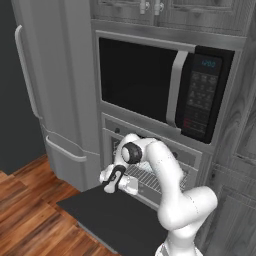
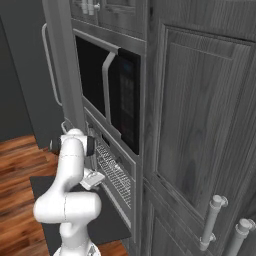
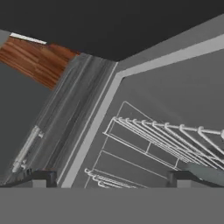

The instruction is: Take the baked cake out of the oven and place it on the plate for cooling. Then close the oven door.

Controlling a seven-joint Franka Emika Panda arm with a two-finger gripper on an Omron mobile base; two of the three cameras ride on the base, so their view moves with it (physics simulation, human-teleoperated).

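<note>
I have the pincer (image 1: 114, 181) at the mouth of the oven (image 1: 155, 167), hanging just above the oven door (image 1: 110, 215), which lies folded down flat, its dark panel spread out beneath and in front of the hand. The jaws are released, spread as wide as they go, with nothing between them; in the hand view I see the two fingertips (image 3: 41, 178) far apart with bare space in the middle.

Past the pincer, inside the cavity, are the wire racks (image 3: 170, 135), one above the other, grey walls around them. I cannot make out a cake on them from any of my cameras. From the right base view the gripper (image 2: 92, 178) sits just in front of the rack wires (image 2: 115, 175), close to the opening's edge.

Above the pincer is the black microwave (image 1: 165, 87) with its keypad and upright silver handle. To the pincer's left stands the grey fridge (image 1: 55, 90), and below it, beyond the door's edge, the wooden floor (image 1: 25, 210).
</note>
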